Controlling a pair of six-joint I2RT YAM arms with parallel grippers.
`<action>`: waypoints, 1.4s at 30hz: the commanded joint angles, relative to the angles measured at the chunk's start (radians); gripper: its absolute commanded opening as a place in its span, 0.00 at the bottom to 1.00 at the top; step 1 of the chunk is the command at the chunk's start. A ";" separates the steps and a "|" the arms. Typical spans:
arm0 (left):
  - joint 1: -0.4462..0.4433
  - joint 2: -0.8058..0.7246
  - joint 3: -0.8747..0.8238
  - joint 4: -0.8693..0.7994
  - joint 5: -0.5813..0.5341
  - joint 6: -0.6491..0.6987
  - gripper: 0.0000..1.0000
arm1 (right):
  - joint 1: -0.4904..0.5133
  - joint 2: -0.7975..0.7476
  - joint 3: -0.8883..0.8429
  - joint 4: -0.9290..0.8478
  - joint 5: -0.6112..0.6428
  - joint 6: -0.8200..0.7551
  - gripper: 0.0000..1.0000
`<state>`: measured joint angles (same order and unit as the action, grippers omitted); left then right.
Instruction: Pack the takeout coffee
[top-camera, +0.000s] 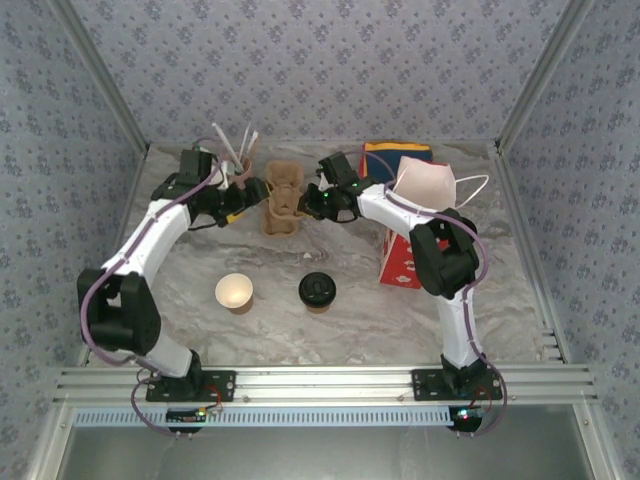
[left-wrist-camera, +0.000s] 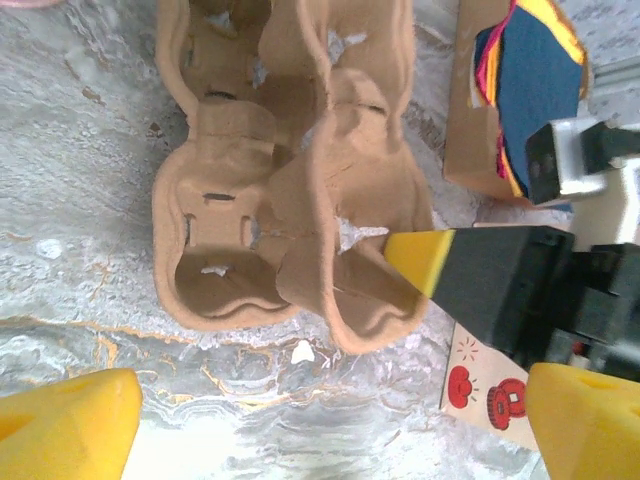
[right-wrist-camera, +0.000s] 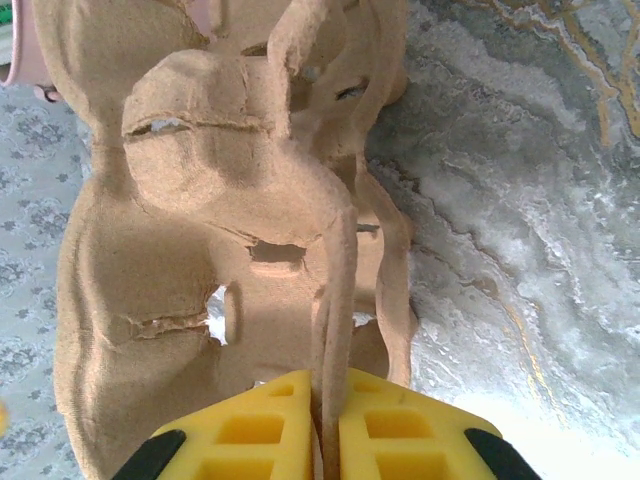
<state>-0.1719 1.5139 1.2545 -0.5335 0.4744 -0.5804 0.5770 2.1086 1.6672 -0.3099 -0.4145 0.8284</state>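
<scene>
Left gripper (left-wrist-camera: 330, 410): yellow fingers spread wide, nothing held, just short of the tray's left side. Lidless paper cup with a cream-white inside (top-camera: 234, 292): upright on the grey marbled tabletop (top-camera: 360, 320), near the front, left of centre; not the item to be packed. Brown moulded-pulp cup tray (top-camera: 283, 203): rough, fibrous and matte, with rounded hollows and thin curled walls torn in places; set at the back of the table between the two grippers. Right gripper (right-wrist-camera: 325, 400): yellow fingers clenched on one thin upright wall of the tray, which is pinched flat between them. Takeout coffee, a small tan-brown paper cup with a round black plastic lid (top-camera: 317, 290): upright on the tabletop in front of the tray, well apart from both grippers and just right of the lidless cup. It is judged light and easily crushed: the paper wall should give under a hard squeeze, and the lid looks smooth and could slip or pop off if taken by the rim (whether liquid is inside cannot be told). A moderate hold across the wall below the lid is advised, the cup kept upright. Red printed carrier bag (top-camera: 402, 262): stiff and flat-sided, at the right. Pale pink inside of the bag, with its white handle: showing at the open top.
</scene>
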 joint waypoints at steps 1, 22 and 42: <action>-0.001 -0.111 -0.036 -0.065 -0.054 0.028 1.00 | -0.010 -0.048 0.036 -0.048 0.014 -0.031 0.12; 0.005 -0.407 -0.164 -0.098 -0.185 -0.029 1.00 | 0.069 -0.179 0.042 -0.132 0.127 -0.113 0.12; -0.080 -0.193 -0.029 0.051 -0.034 -0.096 0.54 | 0.139 -0.298 0.053 -0.227 0.261 -0.183 0.12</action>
<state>-0.2367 1.2999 1.1622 -0.5228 0.4236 -0.6807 0.7040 1.8492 1.6829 -0.5003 -0.1928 0.6746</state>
